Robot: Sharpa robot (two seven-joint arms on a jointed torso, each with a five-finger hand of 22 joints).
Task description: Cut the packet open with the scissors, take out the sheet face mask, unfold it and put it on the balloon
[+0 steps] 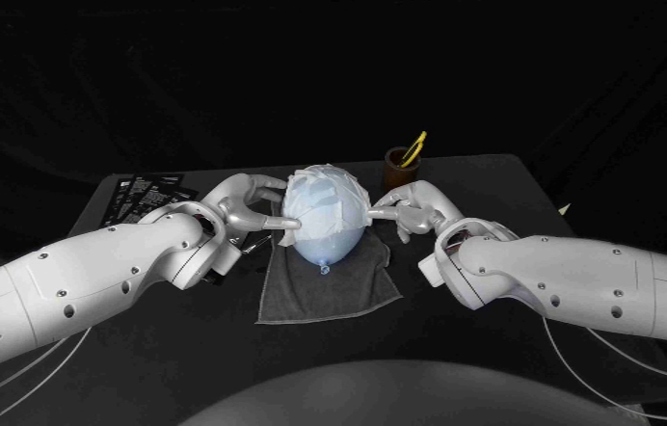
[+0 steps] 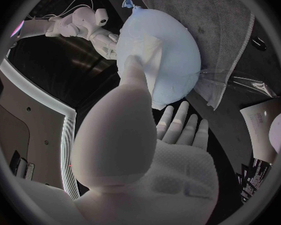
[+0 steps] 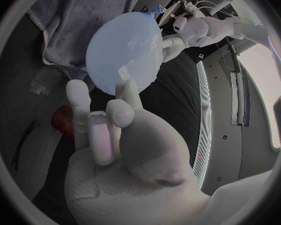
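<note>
**Mask on the balloon, a hand at each side**

Head view: the pale blue balloon (image 1: pixel 323 235) lies on a grey towel (image 1: pixel 333 291), with the white sheet mask (image 1: pixel 327 190) draped over its far end. The left hand (image 1: pixel 251 204) and right hand (image 1: pixel 406 209) flank it, fingertips against its sides.

Left wrist view: one finger presses the mask's edge onto the balloon.

Right wrist view: a fingertip touches the balloon's side, and the hand pinches the mask's edge.

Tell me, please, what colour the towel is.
The towel is grey, clearest in the head view.
</note>
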